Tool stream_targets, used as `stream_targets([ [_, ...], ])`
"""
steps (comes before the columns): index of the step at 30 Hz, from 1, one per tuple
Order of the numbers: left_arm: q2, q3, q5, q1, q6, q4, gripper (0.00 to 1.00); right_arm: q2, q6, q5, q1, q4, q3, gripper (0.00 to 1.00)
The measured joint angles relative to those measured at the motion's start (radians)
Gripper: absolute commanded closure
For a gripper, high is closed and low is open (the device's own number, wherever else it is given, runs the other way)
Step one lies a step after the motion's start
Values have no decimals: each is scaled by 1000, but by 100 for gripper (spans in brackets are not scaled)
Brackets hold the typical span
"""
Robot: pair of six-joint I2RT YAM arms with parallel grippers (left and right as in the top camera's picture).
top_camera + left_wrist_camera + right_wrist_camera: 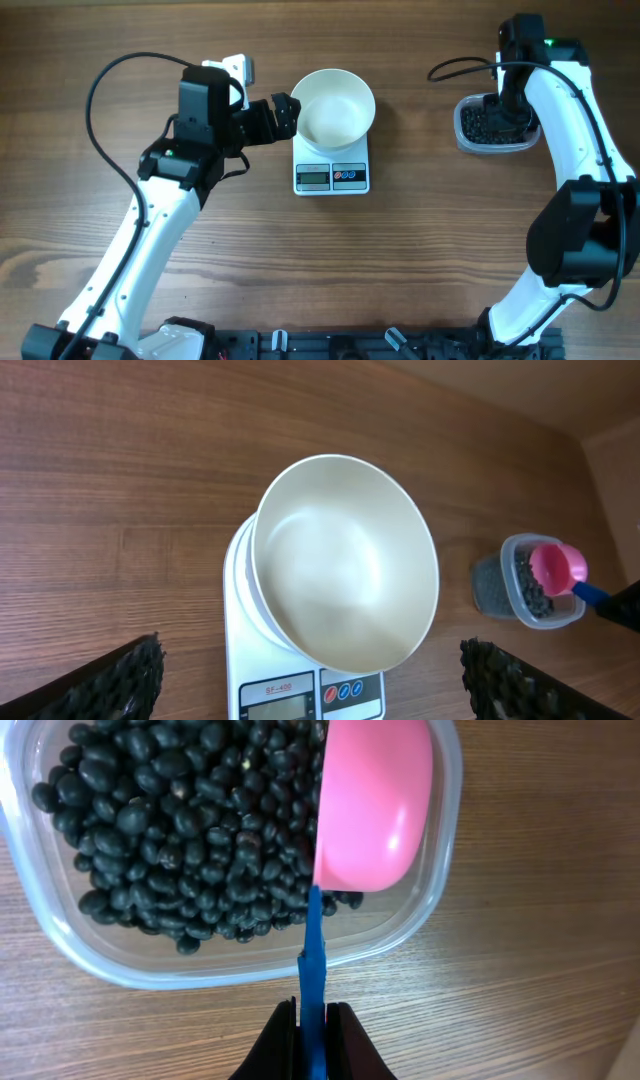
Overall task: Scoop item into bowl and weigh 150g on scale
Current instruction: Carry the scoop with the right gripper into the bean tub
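Bowl [334, 104] sits on the scale [332, 172], covering the rear of the platform. The front strip with the display and 3 buttons sticks out past the bowl's rim. The inside of the bowl shows plain white.

Left gripper [285, 115] has its jaws spread wide and holds nothing. Its 2 fingers [110, 680] sit at the lower corners of the left wrist view, with the bowl ahead between them. From overhead the tips are just beside the bowl's left rim. They do not touch it.

Right gripper [312, 1030] is pinched narrow on the blue handle of a pink scoop [372, 805]. It holds the handle at its end, just outside the near wall of the clear tub [430, 910]. The scoop's cup is over the right part of the tub, close to the right wall. Its left edge is against the black pellets [170, 830], which fill the rest of the tub up to the left and far walls.

The tub is well apart from the scale, with a bare stretch of table [420, 260] between them. More bare wood lies in front of the scale, between the 2 arms. In the left wrist view the table's edge shows beyond the tub.
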Motion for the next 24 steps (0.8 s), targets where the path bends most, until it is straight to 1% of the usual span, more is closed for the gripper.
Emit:
stream_targets([
  [6, 2, 0, -3, 0, 0, -3, 0, 4, -2, -51, -3, -29, 0, 96],
  [13, 2, 0, -3, 0, 0, -5, 0, 2, -3, -49, 6, 78, 0, 94],
  [19, 2, 0, -6, 0, 0, -6, 0, -10, -9, -28, 5, 225, 0, 93],
  [22, 2, 0, -6, 0, 0, -6, 0, -9, -10, -29, -12, 246, 2, 93],
  [23, 2, 0, -6, 0, 0, -6, 0, -9, -10, -35, -18, 248, 3, 89],
  [24, 2, 0, -6, 0, 0, -6, 0, -9, -10, -41, -22, 250, 4, 87],
])
